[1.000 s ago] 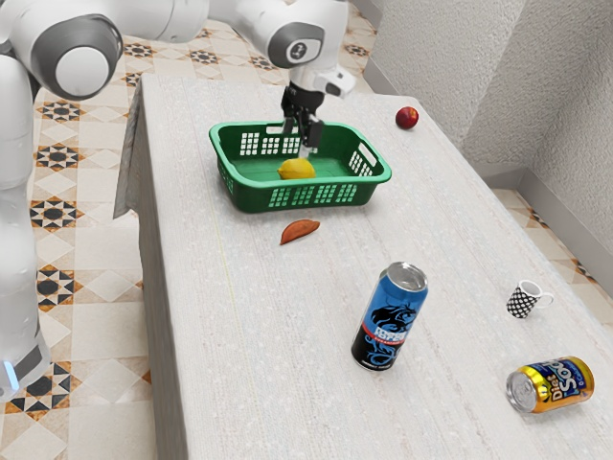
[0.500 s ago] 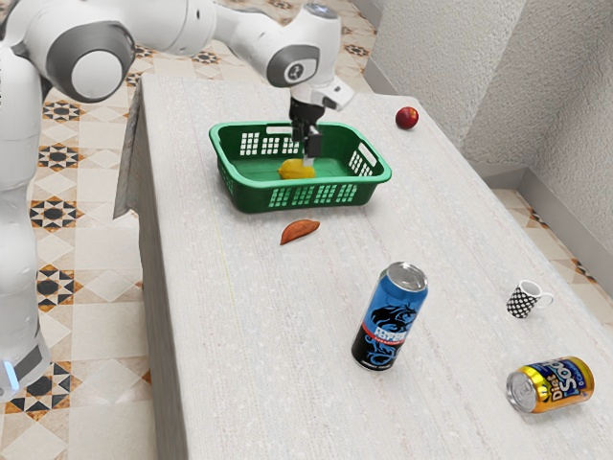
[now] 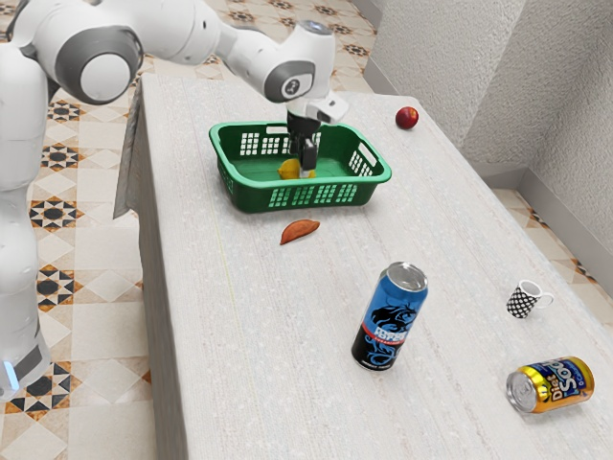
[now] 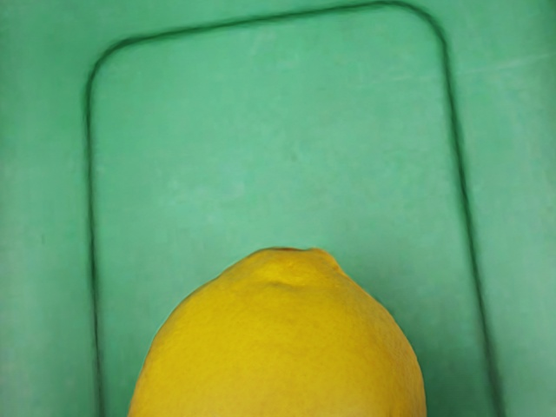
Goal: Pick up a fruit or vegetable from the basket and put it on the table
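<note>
Lowered jaws at lemon, blunt tip in wrist view

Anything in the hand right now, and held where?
Can't tell. The hand is down at the lemon, inside the green basket, and hides part of it; no hold, or place of one, can be made out.

We see bright, soft light spread evenly over the pale worktop, while its cloth side at the exterior view's left falls into grey shade. Small glints sit on the tall can's lid and the gold can. Up close, the lemon looks matte, with gentle shade on the basket's green floor beside it.
</note>
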